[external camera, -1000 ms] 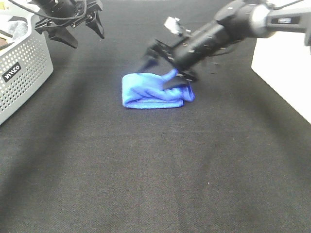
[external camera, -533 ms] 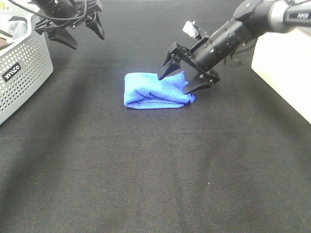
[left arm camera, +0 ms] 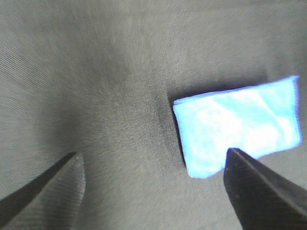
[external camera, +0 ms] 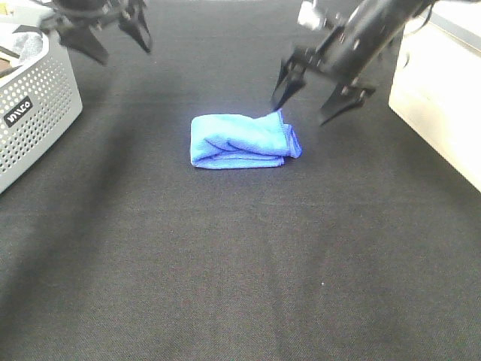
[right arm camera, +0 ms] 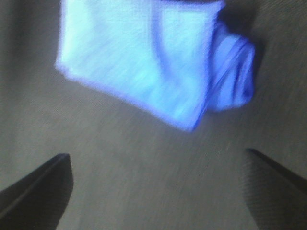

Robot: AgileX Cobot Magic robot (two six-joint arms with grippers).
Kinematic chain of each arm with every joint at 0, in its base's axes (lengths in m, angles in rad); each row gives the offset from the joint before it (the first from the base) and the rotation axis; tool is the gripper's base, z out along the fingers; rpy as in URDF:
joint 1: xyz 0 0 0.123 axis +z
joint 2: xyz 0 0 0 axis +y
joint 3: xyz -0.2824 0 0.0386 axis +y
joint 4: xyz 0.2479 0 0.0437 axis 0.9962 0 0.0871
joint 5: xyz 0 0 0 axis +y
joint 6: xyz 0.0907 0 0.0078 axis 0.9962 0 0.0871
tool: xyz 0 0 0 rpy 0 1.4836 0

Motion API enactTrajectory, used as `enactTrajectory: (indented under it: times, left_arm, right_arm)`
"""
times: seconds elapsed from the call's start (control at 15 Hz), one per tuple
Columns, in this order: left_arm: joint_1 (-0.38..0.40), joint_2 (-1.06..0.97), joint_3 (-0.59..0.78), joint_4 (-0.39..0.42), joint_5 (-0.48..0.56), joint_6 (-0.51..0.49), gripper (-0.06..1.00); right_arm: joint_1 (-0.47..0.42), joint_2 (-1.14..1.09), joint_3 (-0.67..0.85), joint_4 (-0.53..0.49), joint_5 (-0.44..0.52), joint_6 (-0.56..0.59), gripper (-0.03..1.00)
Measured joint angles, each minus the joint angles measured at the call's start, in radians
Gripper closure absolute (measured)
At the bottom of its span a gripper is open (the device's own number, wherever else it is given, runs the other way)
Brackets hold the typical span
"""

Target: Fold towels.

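towel (external camera: 242, 140): blue cloth, folded into a compact rectangle
state: lying flat, layered edges showing along its near side, slightly bunched at its right end
place: on the black counter (external camera: 240, 256), toward its far middle

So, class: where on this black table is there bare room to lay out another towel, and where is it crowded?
The wide stretch of black table nearer the camera than the blue towel is bare. It is tighter at the far side: the grey basket on the left, the white box on the right, and the open right gripper above the towel's edge.
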Motion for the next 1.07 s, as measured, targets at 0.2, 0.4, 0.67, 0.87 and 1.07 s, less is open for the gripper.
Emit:
enactTrajectory:
  times: [0.2, 0.4, 0.67, 0.87, 1.07]
  left_arm:
    - [-0.052, -0.129, 0.071, 0.106, 0.0, 0.02, 0.19]
    - [-0.107, -0.323, 0.27, 0.232, 0.0, 0.024, 0.19]
    - [-0.121, -0.685, 0.717, 0.289, -0.001, 0.0, 0.19]
    - [-0.121, -0.965, 1.04, 0.29, 0.003, -0.02, 0.19]
    - [-0.121, -1.249, 1.332, 0.29, 0.006, -0.024, 0.19]
  right_arm:
    - [0.0, -0.09, 0.019, -0.038, 0.024, 0.027, 0.09]
    - [0.0, -0.241, 0.144, -0.116, 0.025, 0.058, 0.09]
    - [0.0, -0.549, 0.478, -0.221, 0.032, 0.079, 0.09]
    - [0.0, -0.787, 0.724, -0.246, 0.03, 0.083, 0.09]
    - [0.0, -1.021, 0.915, -0.258, 0.021, 0.098, 0.09]
